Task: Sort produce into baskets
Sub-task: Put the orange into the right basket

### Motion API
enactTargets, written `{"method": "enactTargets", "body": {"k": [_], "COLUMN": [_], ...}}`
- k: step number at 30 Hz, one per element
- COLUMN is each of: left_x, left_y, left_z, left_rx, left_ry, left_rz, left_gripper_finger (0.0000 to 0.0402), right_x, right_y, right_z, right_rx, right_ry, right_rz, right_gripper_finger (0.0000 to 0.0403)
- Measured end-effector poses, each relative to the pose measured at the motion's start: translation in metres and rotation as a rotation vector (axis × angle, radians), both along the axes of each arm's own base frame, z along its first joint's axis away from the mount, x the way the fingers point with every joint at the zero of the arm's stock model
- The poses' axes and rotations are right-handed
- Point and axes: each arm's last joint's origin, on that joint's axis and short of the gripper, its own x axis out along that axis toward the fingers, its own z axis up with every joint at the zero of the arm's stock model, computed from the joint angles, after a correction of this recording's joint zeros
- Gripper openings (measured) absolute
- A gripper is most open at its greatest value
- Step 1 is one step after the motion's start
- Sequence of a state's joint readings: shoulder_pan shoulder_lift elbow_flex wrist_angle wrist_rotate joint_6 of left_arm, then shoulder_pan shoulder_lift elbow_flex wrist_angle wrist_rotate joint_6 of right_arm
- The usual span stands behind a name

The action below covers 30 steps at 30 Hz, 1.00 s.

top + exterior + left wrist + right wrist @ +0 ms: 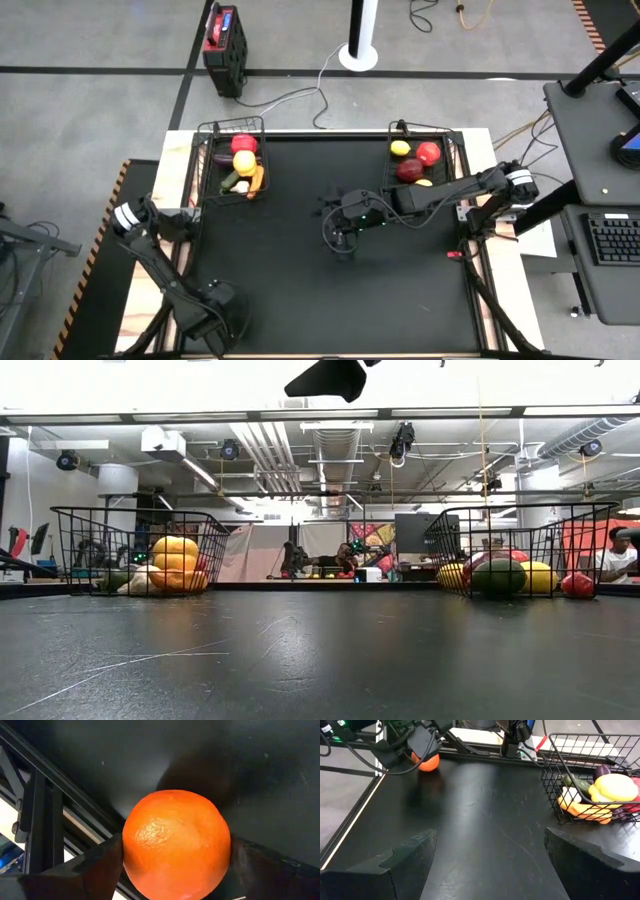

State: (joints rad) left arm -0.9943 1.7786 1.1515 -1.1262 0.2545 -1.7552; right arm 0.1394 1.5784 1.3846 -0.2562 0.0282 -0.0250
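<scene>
My left gripper (188,222) is at the table's left edge, shut on a round orange fruit (176,842). The fruit also shows in the right wrist view (429,762); in the high view the gripper hides it. My right gripper (489,842) is open and empty above the table's middle (341,238), facing the table's left. The left black wire basket (232,160) holds a red, a yellow, a purple, a green and an orange piece. The right basket (420,156) holds a yellow lemon, red pieces and a dark red one. My left gripper pinches the orange fruit by its two opposite sides (129,851) between its two fingers (95,867). The fingers come from above, slanting down. The fruit seems lifted clear of the black table top, and its shadow lies on the table behind it.
The left basket (592,785) stands at the far left, the right basket (520,550) at the far right. The black table top lies bare between and in front of them. A red-and-black box (225,38) stands on the floor beyond the far edge. A desk with a keyboard (610,240) is at the right.
</scene>
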Motion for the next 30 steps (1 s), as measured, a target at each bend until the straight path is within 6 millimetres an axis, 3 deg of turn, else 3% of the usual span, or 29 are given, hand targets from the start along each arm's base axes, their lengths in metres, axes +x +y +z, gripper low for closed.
{"method": "enactTargets", "body": {"k": [8, 14, 22, 26, 30], "left_x": [0.003, 0.029, 0.067, 0.080, 0.094], "left_y": [0.002, 0.010, 0.039, 0.059, 0.084], "left_z": [0.017, 0.057, 0.121, 0.128, 0.128], "left_rx": [0.001, 0.094, 0.330, 0.488, 0.568], "left_ry": [-0.108, -0.473, -0.956, -1.018, -1.072], "left_rz": [0.012, -0.085, -0.478, -0.646, -0.703], "left_gripper_finger": [0.0290, 0.0290, 0.0289, 0.0289, 0.0288], "right_x": [0.000, -0.002, -0.009, -0.018, -0.024], "right_y": [0.000, 0.001, 0.023, 0.039, 0.053], "right_z": [0.000, 0.000, -0.015, -0.024, -0.034], "right_rx": [-0.002, -0.018, -0.100, -0.136, -0.144], "right_ry": [0.006, 0.010, 0.022, 0.004, -0.048], "right_rz": [0.002, 0.014, -0.008, -0.048, -0.059], "right_gripper_finger": [0.0359, 0.0359, 0.0359, 0.0359, 0.0359]}}
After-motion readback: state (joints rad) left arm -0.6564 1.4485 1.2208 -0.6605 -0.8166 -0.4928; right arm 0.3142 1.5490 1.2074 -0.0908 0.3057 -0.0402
